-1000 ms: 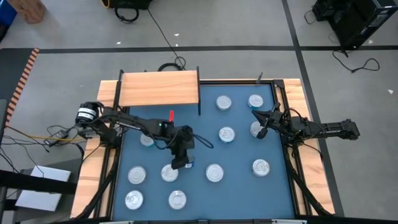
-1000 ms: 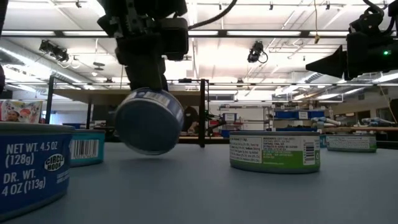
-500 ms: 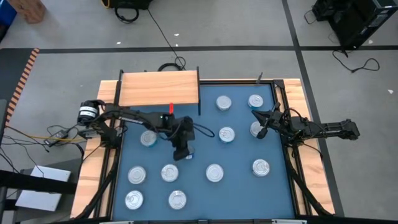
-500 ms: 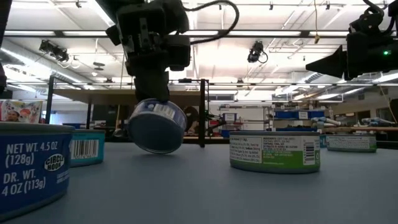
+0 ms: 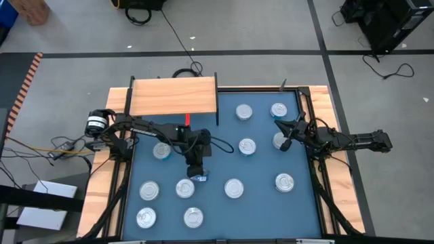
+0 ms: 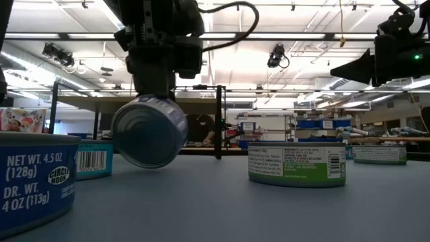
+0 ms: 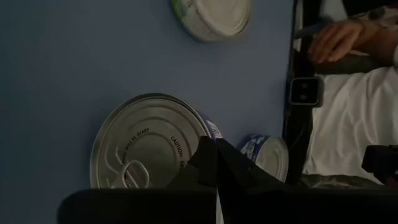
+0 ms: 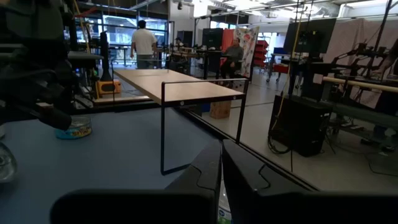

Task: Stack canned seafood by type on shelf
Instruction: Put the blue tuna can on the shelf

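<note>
Several short round tins with silvery lids stand on their bases on the blue tabletop [image 5: 264, 203], among them one [image 5: 247, 146] at the middle and one [image 5: 184, 188] toward the near left. The light wooden shelf [image 5: 173, 97] stands on thin black legs at the far left, its board bare. My left gripper [image 5: 196, 171] is over the table's middle left, shut on a blue-labelled tin [image 6: 148, 131]. My right gripper [image 5: 281, 132] is at the right side, shut and holding nothing, over another tin [image 5: 278, 141]. My left gripper has the tin by its rim [image 7: 208, 134], at the edge of the lid beside the pull tab. Its shut fingers [image 7: 217, 168] slant down from above and cover the exact spot. The tin hangs tilted below them, its flat bottom [image 6: 144, 134] toward the near edge. Whether its lowest edge touches the table I cannot tell.
A raised black metal frame [image 5: 102, 190] borders the blue tabletop. A green-labelled tin [image 6: 295, 163] and blue-labelled tins [image 6: 33, 178] stand close to the near edge. A person's hand [image 7: 345, 37] shows beyond the table's edge in the left wrist view.
My left gripper has rolled its wrist and shifted a little toward the table's left edge with the tin. The tin has turned with it: its flat bottom showed toward the near edge before, and still shows there now.
</note>
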